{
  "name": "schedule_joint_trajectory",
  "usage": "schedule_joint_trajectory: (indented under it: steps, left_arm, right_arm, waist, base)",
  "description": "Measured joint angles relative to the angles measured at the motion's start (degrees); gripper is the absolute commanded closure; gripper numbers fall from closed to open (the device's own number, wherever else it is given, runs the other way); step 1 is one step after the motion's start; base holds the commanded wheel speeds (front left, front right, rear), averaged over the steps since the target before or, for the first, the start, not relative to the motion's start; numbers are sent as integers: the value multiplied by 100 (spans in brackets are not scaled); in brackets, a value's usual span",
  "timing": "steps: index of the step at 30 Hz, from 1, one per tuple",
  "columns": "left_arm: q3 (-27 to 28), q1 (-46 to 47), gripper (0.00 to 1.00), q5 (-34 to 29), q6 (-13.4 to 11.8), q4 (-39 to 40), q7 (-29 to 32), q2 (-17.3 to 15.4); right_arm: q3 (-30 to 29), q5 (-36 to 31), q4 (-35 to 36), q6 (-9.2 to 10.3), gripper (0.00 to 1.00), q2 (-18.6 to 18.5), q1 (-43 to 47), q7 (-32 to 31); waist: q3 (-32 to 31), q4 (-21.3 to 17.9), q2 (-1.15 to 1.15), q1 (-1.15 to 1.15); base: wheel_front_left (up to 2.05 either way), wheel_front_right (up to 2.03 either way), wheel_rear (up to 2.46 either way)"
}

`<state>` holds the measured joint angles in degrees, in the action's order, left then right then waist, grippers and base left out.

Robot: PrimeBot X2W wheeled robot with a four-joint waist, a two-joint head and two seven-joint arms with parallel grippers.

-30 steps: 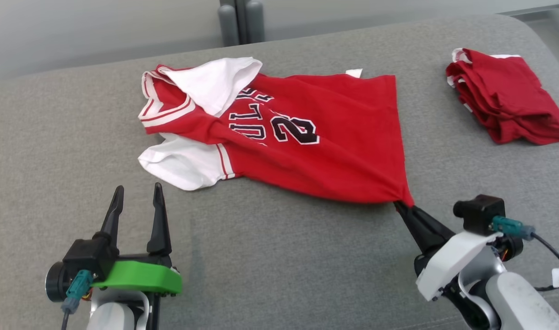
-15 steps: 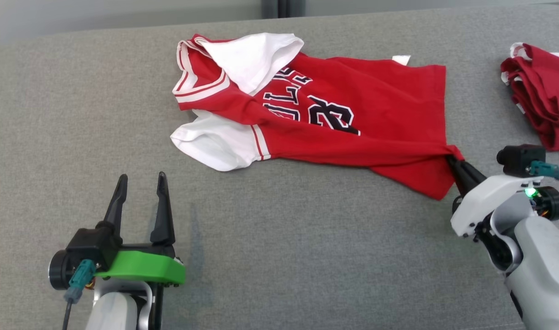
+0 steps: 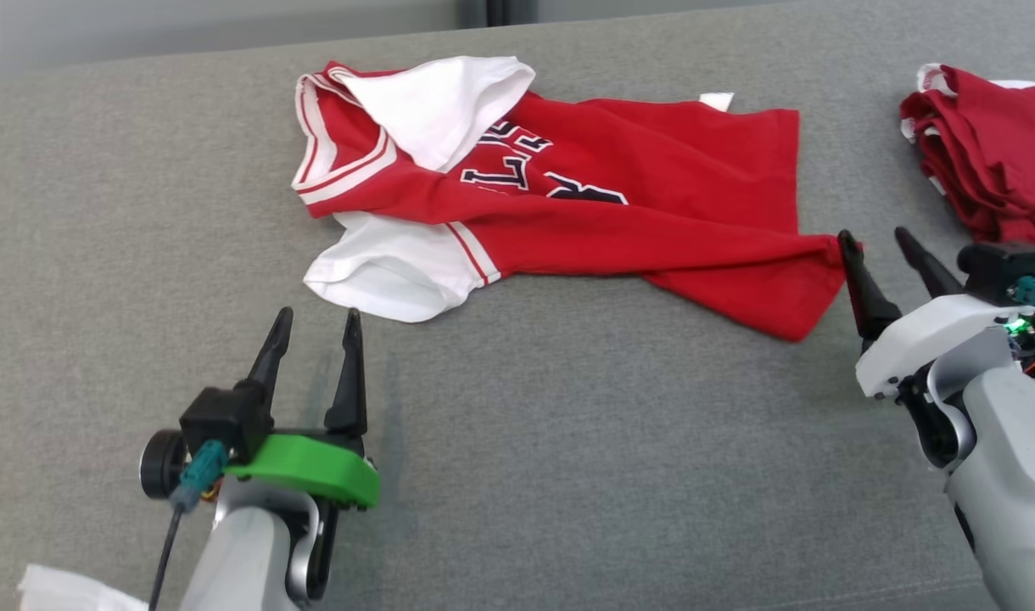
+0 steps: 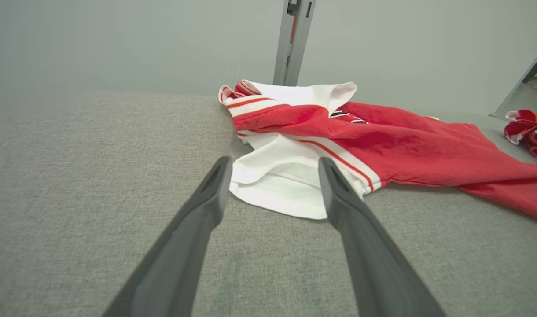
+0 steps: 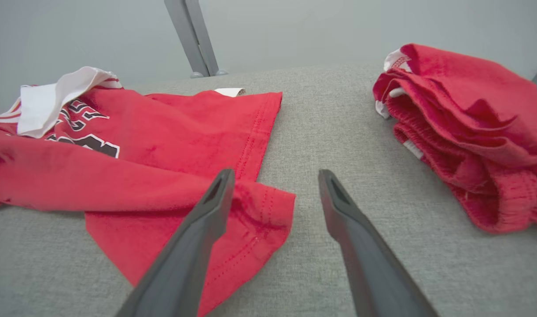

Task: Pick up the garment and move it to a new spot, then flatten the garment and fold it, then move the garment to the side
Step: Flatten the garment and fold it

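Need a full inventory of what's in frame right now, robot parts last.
jersey: 1, red with white sleeves and dark lettering, rumpled, middle of the surface
folded garment: 1 pile, red with white trim, far right of the surface, apart from the jersey
surface: 1, grey fabric, under both garments
post: 1, grey metal, upright behind the surface's far edge
white item: 1, white, bottom-left corner of the head view, kind unclear
left gripper: 1, dark fingers on a green mount, jaws open, near the jersey's white sleeve
right gripper: 1, dark fingers on a white mount, jaws open, at the jersey's hem corner
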<state>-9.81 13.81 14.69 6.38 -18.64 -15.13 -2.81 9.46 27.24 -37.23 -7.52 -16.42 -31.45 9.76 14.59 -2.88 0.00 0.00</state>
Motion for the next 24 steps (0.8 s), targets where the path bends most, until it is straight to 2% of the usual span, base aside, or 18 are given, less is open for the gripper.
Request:
schedule_joint_trajectory:
  steps: [6, 10, 12, 19, 20, 21, 22, 23, 24]
  left_arm:
    - [160, 703, 0, 226, 13, -827, 275, -120]
    - [424, 1143, 0, 364, -137, -1396, 552, -293]
    - [511, 1294, 0, 394, -226, -1648, 690, -388]
    - [577, 1499, 0, 539, -259, -2151, 877, -494]
    - [564, 1505, 26, 543, -232, -2187, 860, -494]
    - [539, 1511, 62, 543, -218, -2213, 850, -494]
    - [502, 1518, 87, 543, -193, -2243, 842, -500]
    - [460, 1520, 100, 543, -169, -2265, 823, -494]
    - [410, 1519, 100, 543, -140, -2276, 788, -482]
  right_arm:
    - [-62, -46, 608, 0, 0, -111, 74, 242]
    - [-30, -42, 1170, 0, 0, -119, 218, 271]
    - [-33, -42, 1394, 0, 0, -110, 289, 257]
    - [-122, -53, 1963, 0, 0, 7, 560, 178]
    - [-147, -58, 2018, 0, 0, 27, 599, 178]
    - [-166, -64, 2052, 0, 0, 48, 624, 177]
    - [-192, -79, 2098, 0, 0, 77, 650, 178]
    - [-227, -116, 2141, 0, 0, 97, 676, 178]
    - [-275, -152, 2173, 0, 0, 109, 714, 179]
  waist:
    - [61, -284, 0, 0]
    - [151, -513, 0, 0]
    - [201, -619, 0, 0]
    - [382, -871, 0, 0]
    - [395, -884, 0, 0]
    - [397, -886, 0, 0]
    - [391, -882, 0, 0]
    - [381, -871, 0, 0]
    - [367, -853, 0, 0]
  base:
    - [0, 0, 0]
    - [0, 0, 0]
    - [0, 0, 0]
    - [0, 0, 0]
    - [0, 0, 0]
    - [0, 0, 0]
    - [0, 0, 0]
    - [0, 0, 0]
    - [0, 0, 0]
